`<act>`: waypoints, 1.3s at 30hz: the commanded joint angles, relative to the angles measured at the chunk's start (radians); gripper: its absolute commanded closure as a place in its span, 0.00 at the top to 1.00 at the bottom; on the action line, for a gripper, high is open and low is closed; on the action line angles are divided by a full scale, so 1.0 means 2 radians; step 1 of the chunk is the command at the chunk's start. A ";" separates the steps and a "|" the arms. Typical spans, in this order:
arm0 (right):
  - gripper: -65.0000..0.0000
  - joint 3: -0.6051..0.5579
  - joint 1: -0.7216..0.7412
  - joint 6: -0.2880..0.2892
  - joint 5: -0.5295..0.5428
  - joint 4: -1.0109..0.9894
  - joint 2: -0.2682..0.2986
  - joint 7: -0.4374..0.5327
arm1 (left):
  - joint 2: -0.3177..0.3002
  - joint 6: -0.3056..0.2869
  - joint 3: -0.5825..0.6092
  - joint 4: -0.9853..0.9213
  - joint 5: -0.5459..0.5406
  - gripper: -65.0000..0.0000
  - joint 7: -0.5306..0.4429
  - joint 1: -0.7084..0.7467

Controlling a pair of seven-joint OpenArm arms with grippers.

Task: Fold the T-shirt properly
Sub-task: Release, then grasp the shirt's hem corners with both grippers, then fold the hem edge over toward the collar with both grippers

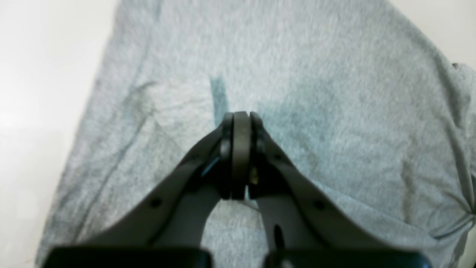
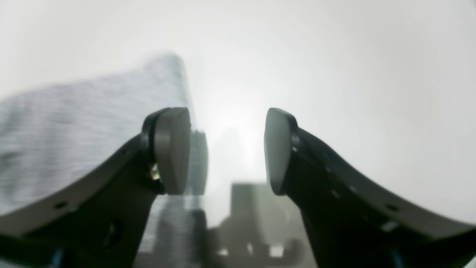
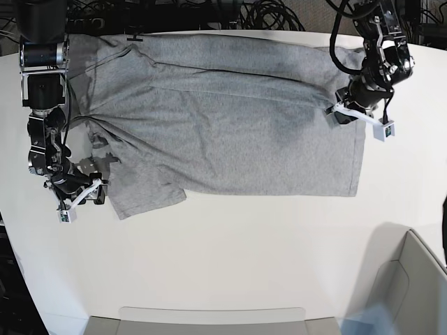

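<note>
So the heather-grey cotton T-shirt [image 3: 223, 132] is lying spread across the white worktop [image 3: 244, 258], plain side up, a bit rumpled near the sleeve. It looks light and floppy, so I'd guess it sags and bunches the moment it's lifted; best grabbed at seams or corners. The left pincer [image 1: 241, 123] is pressed together over the cloth; I can't tell if it's pinching any. The right pincer [image 2: 227, 149] is spread wide beside the shirt's edge, holding nothing

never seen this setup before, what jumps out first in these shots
A grey T-shirt lies spread, rumpled, across the white table, filling most of the base view. An arm stands at each end: the left tool, shut, over the fabric near the hem, and the right tool, open, beside a sleeve.
</note>
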 commanded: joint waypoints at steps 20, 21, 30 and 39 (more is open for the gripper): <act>0.49 -0.058 0.007 0.006 0.006 -0.020 -0.050 0.027 | -0.007 -0.001 0.000 -0.037 -0.004 0.00 -0.006 -0.047; 0.49 -0.057 0.006 0.006 0.006 -0.020 -0.050 0.027 | -0.007 -0.001 0.000 -0.050 -0.004 0.00 -0.006 -0.059; 0.49 -0.057 -0.014 0.006 0.006 -0.017 -0.047 0.027 | -0.045 -0.001 0.018 -0.211 -0.005 0.25 -0.029 -0.237; 0.49 -0.057 -0.015 0.006 0.006 -0.017 -0.041 0.027 | -0.138 -0.077 0.153 -0.469 -0.005 0.25 -0.141 -0.371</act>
